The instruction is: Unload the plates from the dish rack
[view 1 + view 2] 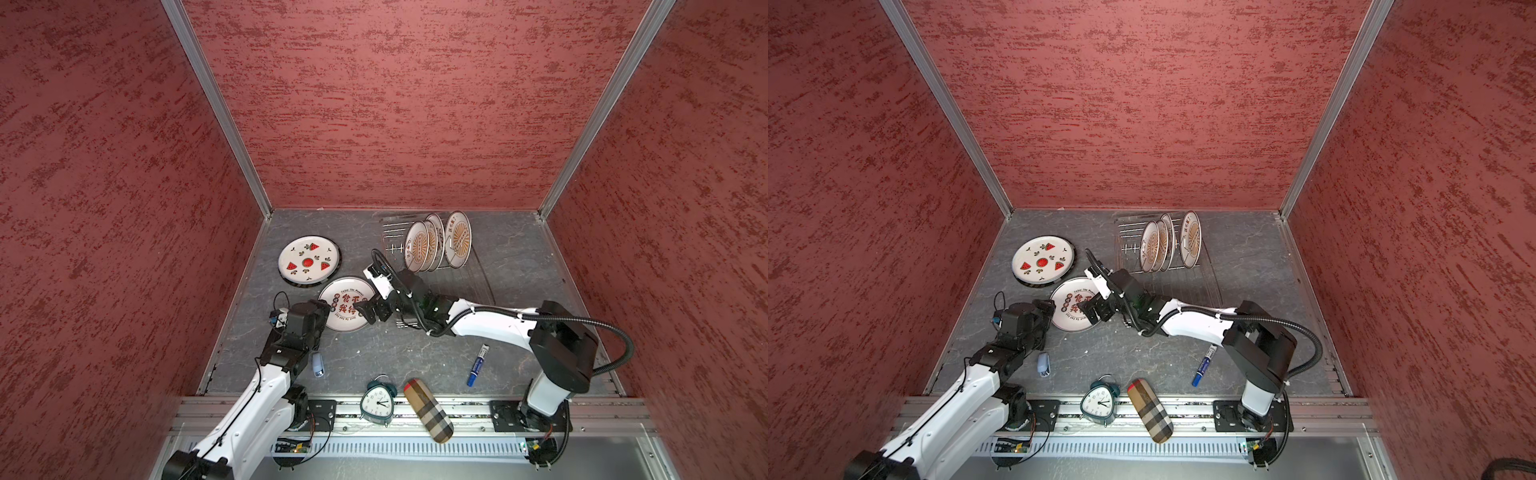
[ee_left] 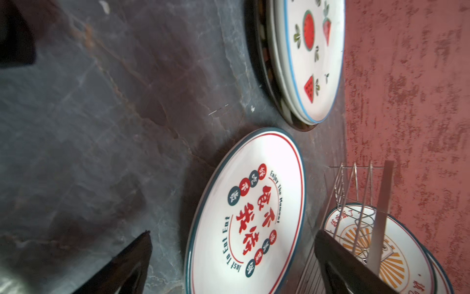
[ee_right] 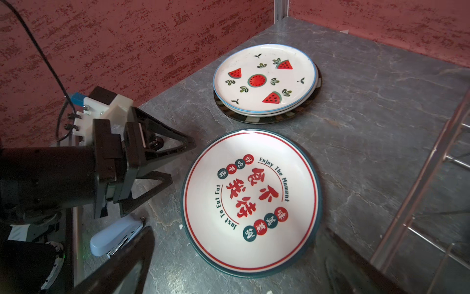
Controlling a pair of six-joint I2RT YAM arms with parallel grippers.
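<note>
The dish rack (image 1: 392,233) (image 1: 1128,232) stands at the back of the table and holds several upright plates with orange sunburst prints (image 1: 457,237) (image 1: 1191,237) (image 2: 391,259). A red-character plate (image 1: 347,309) (image 1: 1070,311) (image 2: 246,216) (image 3: 250,201) lies flat on the table. A watermelon plate (image 1: 308,262) (image 1: 1043,262) (image 2: 309,58) (image 3: 264,79) tops a stack beyond it. My left gripper (image 1: 327,306) (image 1: 1045,305) (image 2: 232,233) (image 3: 180,160) is open at the red-character plate's left edge. My right gripper (image 1: 370,312) (image 1: 1093,312) (image 3: 241,234) is open at its right edge, holding nothing.
A pale blue stapler (image 1: 318,363) (image 3: 117,236) lies by the left arm. A green alarm clock (image 1: 376,401), a plaid case (image 1: 428,411) and a blue marker (image 1: 478,365) lie near the front edge. Red walls close in the table on three sides.
</note>
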